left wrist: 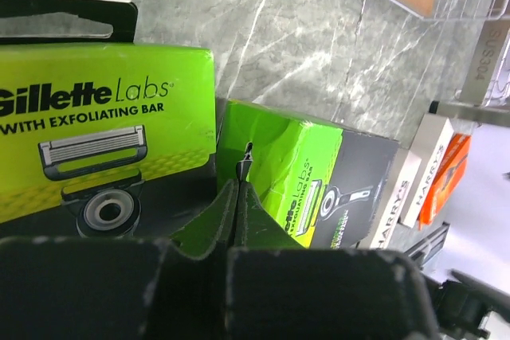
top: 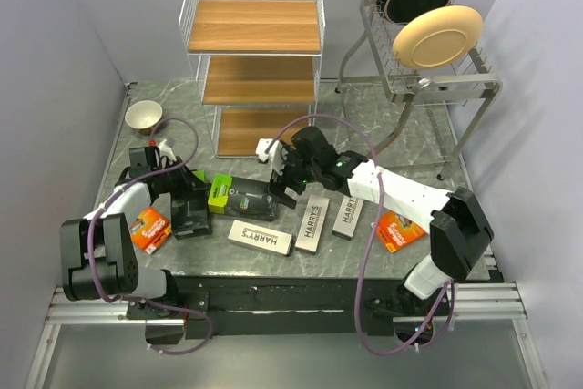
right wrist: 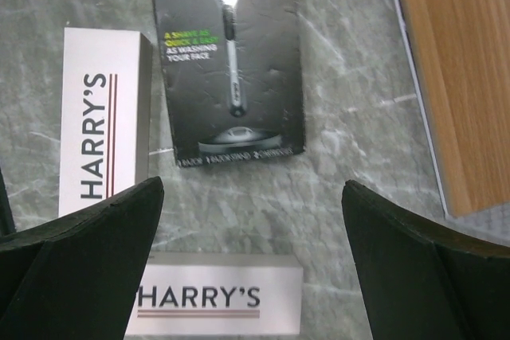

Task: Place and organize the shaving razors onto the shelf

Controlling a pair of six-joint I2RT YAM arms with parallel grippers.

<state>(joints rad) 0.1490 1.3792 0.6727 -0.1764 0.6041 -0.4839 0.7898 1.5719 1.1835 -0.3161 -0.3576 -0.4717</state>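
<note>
Two black razor boxes with lime-green ends lie at the left-centre of the table: a flat one [top: 189, 213] [left wrist: 103, 133] and a boxy one [top: 240, 198] [left wrist: 307, 181] [right wrist: 227, 53]. Three white HARRY'S boxes [top: 260, 236] [top: 312, 223] [top: 348, 216] lie in front; two show in the right wrist view [right wrist: 103, 117] [right wrist: 215, 296]. Orange packs lie at the left [top: 150, 230] and right [top: 401, 230]. My left gripper [top: 187, 199] [left wrist: 239, 173] is shut and empty above the gap between the two black boxes. My right gripper [top: 281, 189] [right wrist: 253, 197] is open over bare table just short of the boxy one's black end. The shelf [top: 255, 52] stands behind.
A small bowl [top: 144, 117] sits at the back left. A grey dish rack [top: 428, 70] with plates stands at the back right. The shelf's lowest wooden tier [right wrist: 454, 77] lies close behind my right gripper.
</note>
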